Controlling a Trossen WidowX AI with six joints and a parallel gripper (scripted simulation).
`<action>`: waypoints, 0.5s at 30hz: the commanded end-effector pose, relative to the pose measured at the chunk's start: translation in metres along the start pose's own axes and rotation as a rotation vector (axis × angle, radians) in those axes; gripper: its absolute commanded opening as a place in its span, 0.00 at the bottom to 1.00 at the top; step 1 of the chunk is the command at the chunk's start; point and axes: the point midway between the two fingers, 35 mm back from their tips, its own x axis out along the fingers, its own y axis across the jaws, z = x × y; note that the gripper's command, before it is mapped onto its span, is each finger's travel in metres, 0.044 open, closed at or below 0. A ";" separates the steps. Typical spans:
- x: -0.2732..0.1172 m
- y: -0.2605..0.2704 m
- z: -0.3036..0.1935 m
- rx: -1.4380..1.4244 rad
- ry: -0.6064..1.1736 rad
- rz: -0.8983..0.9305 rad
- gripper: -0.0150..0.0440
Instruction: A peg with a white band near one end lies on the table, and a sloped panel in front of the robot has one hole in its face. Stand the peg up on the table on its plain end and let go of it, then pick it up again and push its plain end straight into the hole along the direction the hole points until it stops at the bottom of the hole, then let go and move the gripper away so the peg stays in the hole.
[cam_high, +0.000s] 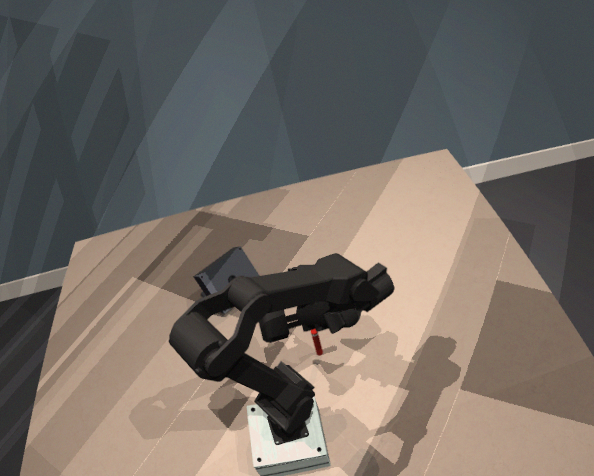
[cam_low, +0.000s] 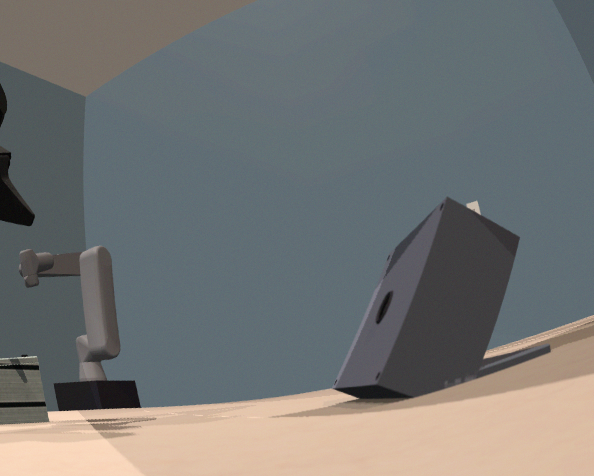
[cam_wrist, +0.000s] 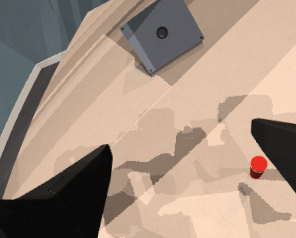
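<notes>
The red peg (cam_high: 317, 344) (cam_wrist: 258, 165) stands upright on the table, with its banded end up. In the wrist view it is seen from above, beside the right finger. It is not in view in the exterior view. My gripper (cam_wrist: 180, 138) (cam_high: 305, 333) is open and empty, above the table and higher than the peg, which is off to one side of the middle between the fingers. The sloped grey panel (cam_high: 225, 265) (cam_low: 450, 300) (cam_wrist: 182, 47) stands beyond the peg, and its round hole (cam_low: 384, 307) (cam_wrist: 162, 33) is empty. The arm partly covers the panel in the top view.
The arm's pale base plate (cam_high: 290, 452) (cam_low: 20, 390) is at the near table edge in the top view. A grey robot arm (cam_low: 100, 305) on a dark block (cam_low: 97, 395) stands in the background of the exterior view. Shadows of the arm cross the table.
</notes>
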 end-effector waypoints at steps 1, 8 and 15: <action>0.004 -0.003 -0.004 0.027 0.110 0.005 1.00; 0.010 -0.007 -0.011 0.056 0.310 -0.013 1.00; 0.015 -0.014 -0.013 0.069 0.496 -0.082 1.00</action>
